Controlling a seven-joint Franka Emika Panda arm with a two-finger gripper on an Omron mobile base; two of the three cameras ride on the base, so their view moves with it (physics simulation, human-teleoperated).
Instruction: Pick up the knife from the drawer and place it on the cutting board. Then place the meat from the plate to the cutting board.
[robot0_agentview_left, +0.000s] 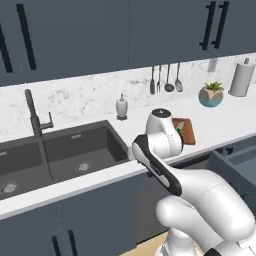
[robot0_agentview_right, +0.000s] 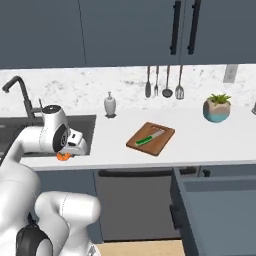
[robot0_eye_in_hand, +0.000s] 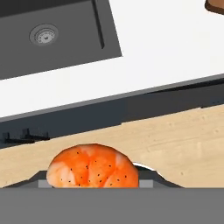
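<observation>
Right base view: white counter (marble backsplash)

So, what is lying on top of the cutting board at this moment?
The knife lies on the cutting board. In the left base view the arm covers most of the board, so that side is hidden there.

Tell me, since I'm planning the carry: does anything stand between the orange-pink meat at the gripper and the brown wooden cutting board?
Nothing visible does. The orange-pink meat sits at the gripper near the dark sink's right edge, and bare white counter runs from there to the brown wooden cutting board. The green-handled knife already lies on the board, so aim for its free part.
</observation>
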